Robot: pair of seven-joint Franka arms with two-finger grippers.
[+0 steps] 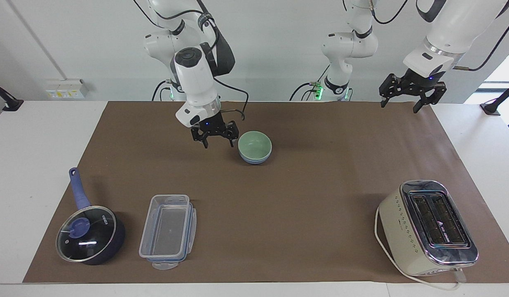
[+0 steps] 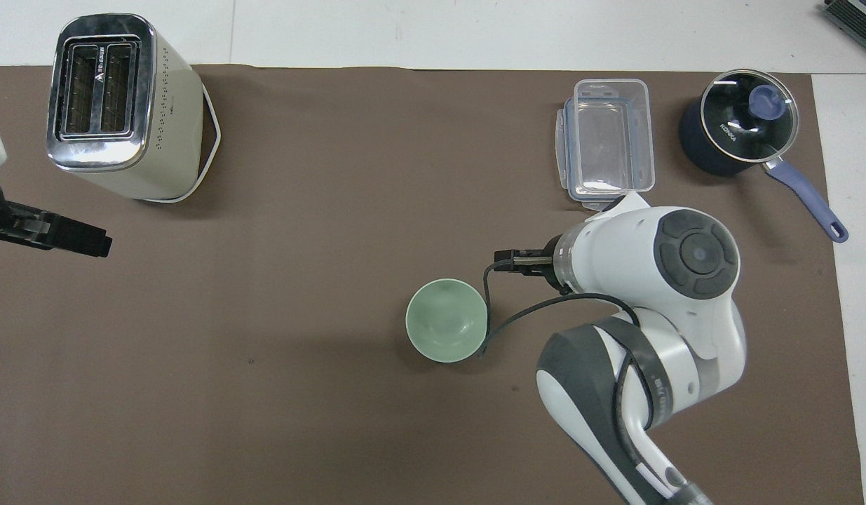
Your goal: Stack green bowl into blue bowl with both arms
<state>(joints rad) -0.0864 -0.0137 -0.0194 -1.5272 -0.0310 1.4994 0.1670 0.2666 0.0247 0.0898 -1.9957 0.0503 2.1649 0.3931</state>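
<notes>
1. A pale mint-green bowl, the green bowl (image 1: pixel 254 145), is seen nested inside the blue bowl (image 1: pixel 254 159), of which only a periwinkle band of outer wall is shown below the green rim in the facing view; in the overhead view only the green bowl (image 2: pixel 447 330) can be made out
2. The stacked pair is set upright on the brown mat (image 1: pixel 303 198), roughly midway between the two ends of the table and in the half nearer to the robots
3. The right gripper (image 1: pixel 214 138) is found just beside the stack, toward the right arm's end of the table, raised over bare mat; its two black fingers are spread apart and nothing is held between them
4. In the overhead view the right gripper (image 2: pixel 517 261) is largely covered by the white wrist of its arm, and a black cable is looped from it down past the rim of the green bowl
5. The left gripper (image 1: pixel 406 97) is held high over the mat's corner at the left arm's end, by the robots, well apart from the bowls; its fingers are splayed wide and nothing is gripped, and the arm is seen waiting
6. A cream and chrome toaster (image 1: pixel 428 227) is placed farther from the robots at the left arm's end, its white cord curled around its base
7. A clear plastic container (image 1: pixel 167 231) with blue clips is laid at the right arm's end, farther from the robots than the bowls
8. Beside that container, a dark blue saucepan (image 1: pixel 90 234) with a glass lid is placed still closer to the right arm's end of the table
</notes>
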